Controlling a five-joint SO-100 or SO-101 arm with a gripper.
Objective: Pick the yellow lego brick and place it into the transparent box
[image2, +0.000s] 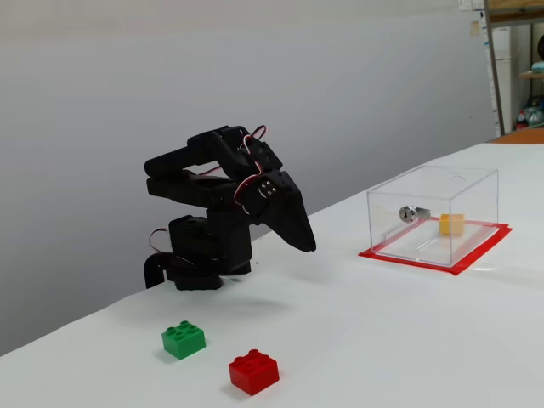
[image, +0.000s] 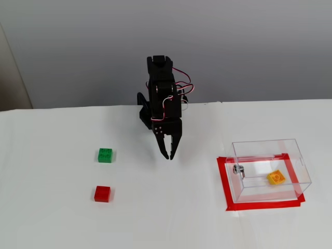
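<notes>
Yellow brick (image: 276, 178) is already inside the clear box (image: 293, 149): flat on the box floor, toward the right end in the view from above, studs down. In the side view it shows as a yellow block (image2: 451, 224) behind the front wall of the box (image2: 429, 180), just right of the metal knob (image2: 410, 213). Box sits on a red tape rectangle (image: 223, 181).

Gripper (image: 168, 155) is empty, jaws closed or nearly so; tips look together in both fixed views (image2: 309, 246), though black on black makes the seam hard to read. It hangs above the table (image: 171, 218), well left of the box, pointing down and forward. Arm (image2: 200, 174) is folded low over its base (image2: 202, 255), close to a rest pose.

Step judgement: placing looks done, and this reads as the retreat/park phase. Nothing is held and the brick is not touching the gripper.

Green brick (image: 105, 155) and red brick (image: 102, 194) sit well apart from the box on the left side, clear of the arm.

Next move, as I see it: finish folding to home. It needs little, just keep the tips off the tabletop and don't swing toward the box. Low risk, since nothing lies in the path near the base.
</notes>
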